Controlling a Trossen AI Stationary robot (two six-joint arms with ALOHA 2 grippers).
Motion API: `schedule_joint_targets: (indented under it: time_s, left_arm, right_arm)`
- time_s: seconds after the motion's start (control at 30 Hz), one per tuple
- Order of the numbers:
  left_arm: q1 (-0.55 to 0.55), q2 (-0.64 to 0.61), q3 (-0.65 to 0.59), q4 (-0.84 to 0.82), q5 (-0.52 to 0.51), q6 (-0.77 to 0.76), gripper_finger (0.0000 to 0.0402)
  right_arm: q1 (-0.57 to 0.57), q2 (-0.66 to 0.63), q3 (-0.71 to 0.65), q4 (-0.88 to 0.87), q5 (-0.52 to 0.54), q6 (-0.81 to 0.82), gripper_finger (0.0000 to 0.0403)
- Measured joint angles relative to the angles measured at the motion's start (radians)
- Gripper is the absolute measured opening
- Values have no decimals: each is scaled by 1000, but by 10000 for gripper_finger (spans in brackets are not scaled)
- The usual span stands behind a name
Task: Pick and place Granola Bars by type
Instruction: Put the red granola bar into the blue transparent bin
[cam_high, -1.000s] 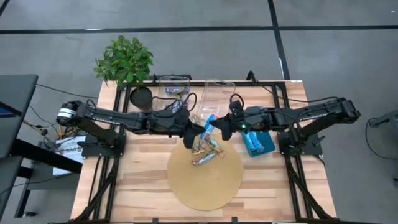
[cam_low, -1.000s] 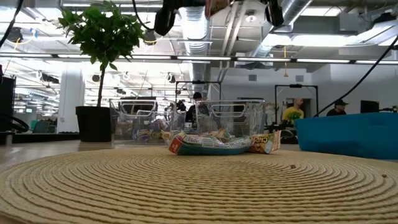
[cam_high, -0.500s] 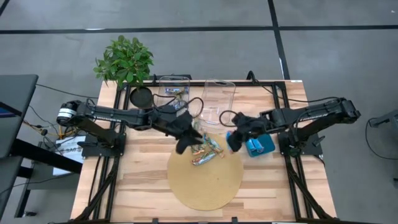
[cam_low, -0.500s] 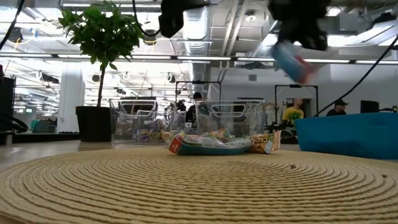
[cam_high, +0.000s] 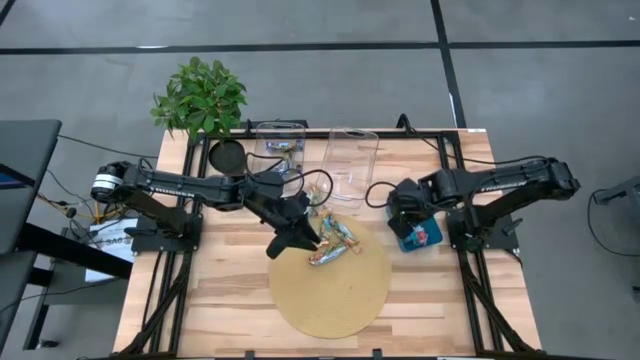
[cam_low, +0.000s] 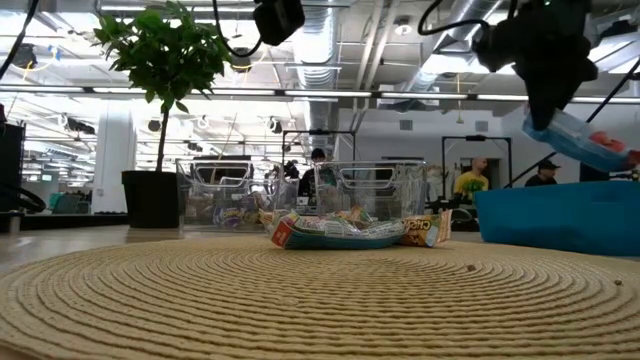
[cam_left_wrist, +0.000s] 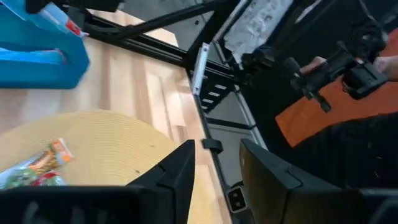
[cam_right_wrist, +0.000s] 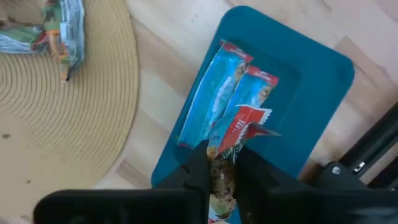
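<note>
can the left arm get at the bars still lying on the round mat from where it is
Probably yes: the left gripper hangs part open and empty well above the level of the pile of bars on the round mat, with nothing between them.

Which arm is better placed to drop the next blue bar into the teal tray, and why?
The right: its gripper already holds a blue bar above the teal tray. The left gripper is empty, over the mat's edge.

I can read no lettering anywhere; the print on the granola bar wrappers (cam_right_wrist: 219, 99) is there, but I cannot make it out.
</note>
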Motion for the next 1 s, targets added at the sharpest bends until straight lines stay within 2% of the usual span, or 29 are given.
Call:
schedule_joint_targets:
  time_s: [0.13,0.4,0.5,0.63,0.87,1.0]
  left_arm:
    - [0,0,0,-24,-58,-15,115]
    - [0,0,0,-135,-60,-22,125]
    - [-7,-1,0,-172,-70,-22,126]
    - [-42,-1,0,-249,-164,-17,126]
    - [-121,113,2,-257,-314,-71,131]
    - [-130,192,0,-251,-345,-152,134]
  right_arm:
    - [-24,0,0,-20,25,14,63]
    - [-50,0,0,-8,32,-28,136]
    - [-42,0,0,48,51,-76,172]
    - [-11,-3,0,168,67,-153,207]
    - [50,-3,0,249,78,-206,228]
    - [98,-3,0,275,76,-262,226]
